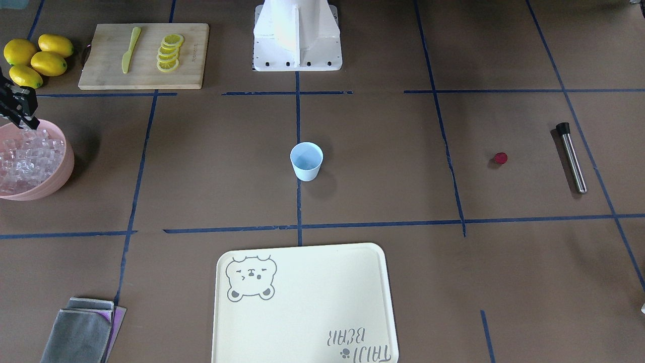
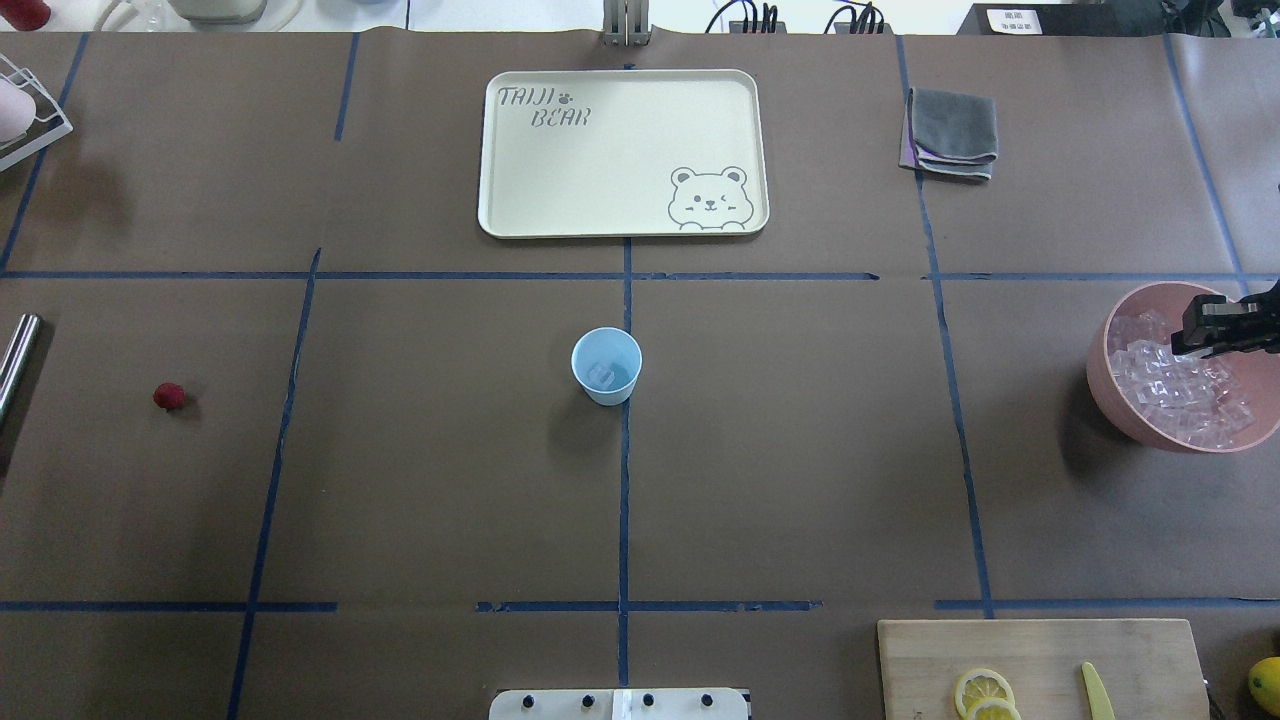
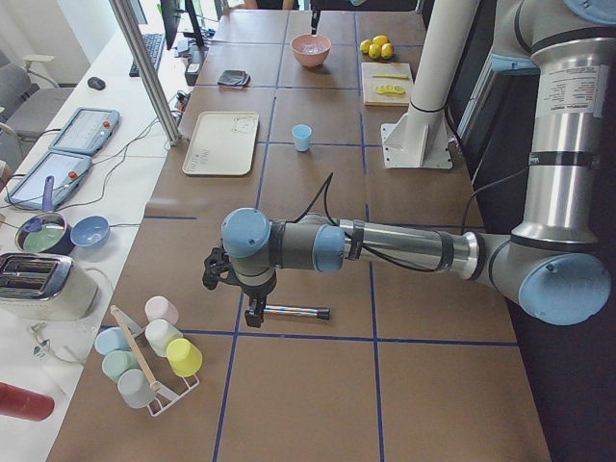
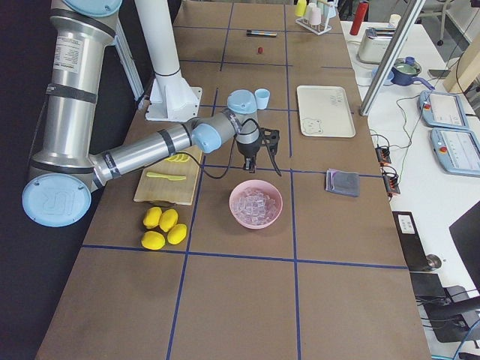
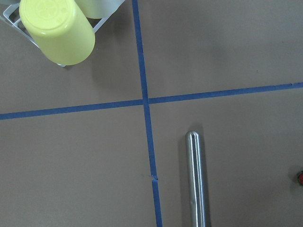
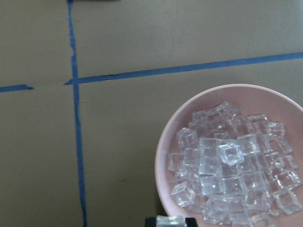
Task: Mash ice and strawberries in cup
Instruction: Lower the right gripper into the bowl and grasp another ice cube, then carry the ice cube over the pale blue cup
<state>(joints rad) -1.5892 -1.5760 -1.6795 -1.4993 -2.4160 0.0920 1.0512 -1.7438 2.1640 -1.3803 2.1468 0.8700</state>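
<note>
The pale blue cup stands at the table's middle with one ice cube in it. More ice fills the pink bowl. My right gripper hangs over that bowl's far rim, shut on an ice cube that shows between its fingertips in the right wrist view. The strawberry lies alone on the left side. Beyond it lies a steel muddler. My left gripper hovers well above the muddler's end; whether it is open or shut I cannot tell.
A cream bear tray and a folded grey cloth lie at the far side. A cutting board carries lemon slices and a yellow knife, with whole lemons beside it. A rack of coloured cups stands beyond the muddler.
</note>
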